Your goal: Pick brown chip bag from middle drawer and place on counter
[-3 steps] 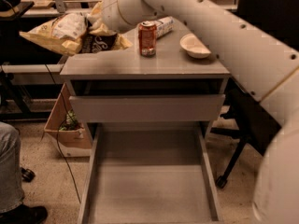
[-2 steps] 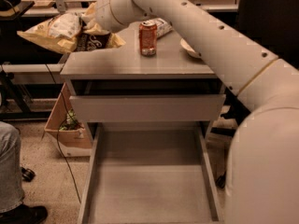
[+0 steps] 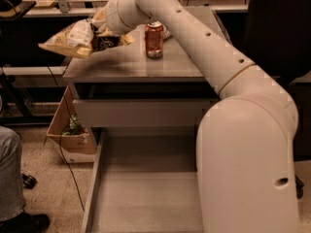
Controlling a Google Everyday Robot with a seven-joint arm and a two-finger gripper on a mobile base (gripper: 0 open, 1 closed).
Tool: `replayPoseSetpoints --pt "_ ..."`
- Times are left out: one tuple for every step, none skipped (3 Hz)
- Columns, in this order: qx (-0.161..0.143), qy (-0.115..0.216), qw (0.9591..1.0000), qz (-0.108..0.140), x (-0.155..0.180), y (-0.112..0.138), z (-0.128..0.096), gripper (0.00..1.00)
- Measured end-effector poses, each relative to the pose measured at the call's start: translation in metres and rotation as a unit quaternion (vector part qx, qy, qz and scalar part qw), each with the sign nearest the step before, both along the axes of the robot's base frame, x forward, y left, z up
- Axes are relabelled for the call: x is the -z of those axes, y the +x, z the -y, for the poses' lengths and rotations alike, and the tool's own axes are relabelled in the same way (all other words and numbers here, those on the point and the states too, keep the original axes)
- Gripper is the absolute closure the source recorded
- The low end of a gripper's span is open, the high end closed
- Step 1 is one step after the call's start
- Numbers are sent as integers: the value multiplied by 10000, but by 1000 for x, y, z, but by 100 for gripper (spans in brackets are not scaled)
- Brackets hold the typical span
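The brown chip bag (image 3: 80, 37) hangs in the air over the counter's (image 3: 131, 66) back left corner, its cream end sticking out past the left edge. My gripper (image 3: 106, 27) is at the bag's right end, shut on it, with the wrist covering most of the fingers. My white arm runs from the lower right up across the counter. The middle drawer (image 3: 95, 178) is pulled out at the bottom of the view, and the part I can see holds nothing; my arm hides its right edge.
A red soda can (image 3: 154, 39) stands upright on the counter just right of the gripper. A shorter drawer with a plain grey front (image 3: 141, 113) sits below the counter. A cardboard box (image 3: 68, 137) and a person's leg (image 3: 9, 178) are on the floor at left.
The bag has shifted slightly right and down over the counter's corner. My arm's elbow has swung left and now hides the white bowl at the counter's right.
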State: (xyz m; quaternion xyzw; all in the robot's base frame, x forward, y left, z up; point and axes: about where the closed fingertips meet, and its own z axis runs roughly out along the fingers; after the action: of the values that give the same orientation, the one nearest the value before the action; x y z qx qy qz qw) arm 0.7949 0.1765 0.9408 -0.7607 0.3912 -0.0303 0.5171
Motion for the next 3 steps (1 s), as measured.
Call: replayPoseSetpoints --pt "-260 -226 9988 336 14 16 8 100" --pt "-526 -487 9960 541 26 27 21 81" --pt "-751 -767 9918 700 28 31 32 58"
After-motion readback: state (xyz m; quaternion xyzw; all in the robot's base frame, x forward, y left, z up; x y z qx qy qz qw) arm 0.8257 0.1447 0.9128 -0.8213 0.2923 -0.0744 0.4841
